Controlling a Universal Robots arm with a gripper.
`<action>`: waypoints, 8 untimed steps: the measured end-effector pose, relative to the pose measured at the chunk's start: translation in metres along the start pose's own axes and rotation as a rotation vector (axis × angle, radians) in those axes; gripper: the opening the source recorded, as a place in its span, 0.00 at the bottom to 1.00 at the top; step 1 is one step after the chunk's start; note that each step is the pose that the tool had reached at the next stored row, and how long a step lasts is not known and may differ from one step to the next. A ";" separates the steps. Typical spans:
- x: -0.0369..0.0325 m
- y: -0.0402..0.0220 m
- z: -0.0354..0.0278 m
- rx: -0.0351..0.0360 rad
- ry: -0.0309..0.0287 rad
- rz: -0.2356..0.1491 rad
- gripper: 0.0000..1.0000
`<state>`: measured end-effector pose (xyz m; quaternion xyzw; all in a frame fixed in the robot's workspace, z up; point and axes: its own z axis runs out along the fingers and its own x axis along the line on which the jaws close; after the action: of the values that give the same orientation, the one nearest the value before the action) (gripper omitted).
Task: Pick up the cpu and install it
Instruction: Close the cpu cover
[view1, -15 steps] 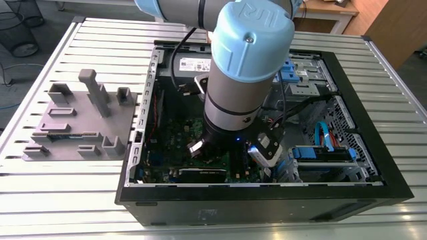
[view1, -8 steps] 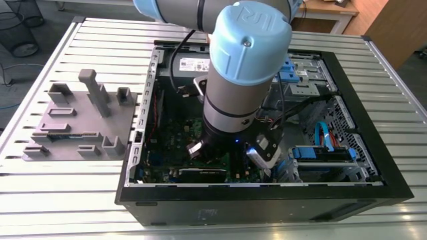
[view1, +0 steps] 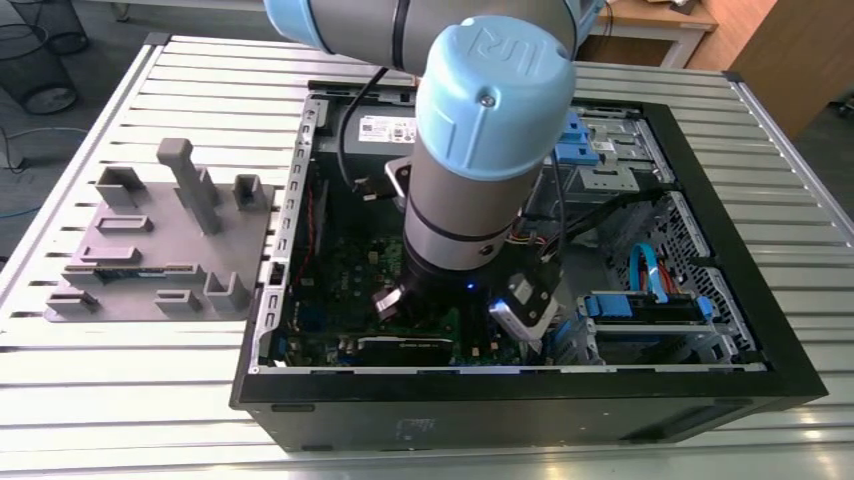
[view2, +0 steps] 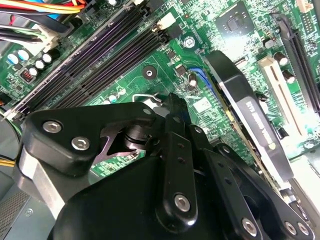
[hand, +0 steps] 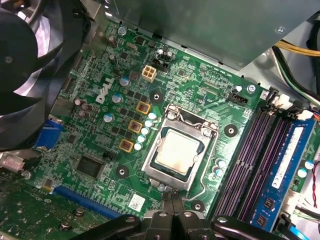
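- Inside the silver socket (hand: 150, 161), mid-motherboard (hand: 95, 150): the cpu (hand: 176, 151) lies flat, metal top up, and looks seated.
- And the gripper (hand: 171, 196)?
- Fingers pressed together, nothing between them. Tips just beside the socket's edge, off the chip.
- Handling, this stage?
- My judgement: work vertically, light pressure, no sideways drag across the frame.
- Unclear?
- Whether the tips touch the frame or the wire lever (hand: 204, 175). Contacts beneath the chip are hidden.
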<state>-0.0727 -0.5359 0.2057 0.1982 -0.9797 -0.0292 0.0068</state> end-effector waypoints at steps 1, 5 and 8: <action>0.0000 0.0000 0.0007 -0.0001 0.0000 0.000 0.11; 0.0000 0.0000 0.0017 -0.0004 0.0000 -0.001 0.11; 0.0000 0.0000 0.0025 -0.0030 -0.0011 -0.003 0.11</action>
<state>-0.0727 -0.5358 0.2033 0.1998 -0.9793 -0.0307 0.0065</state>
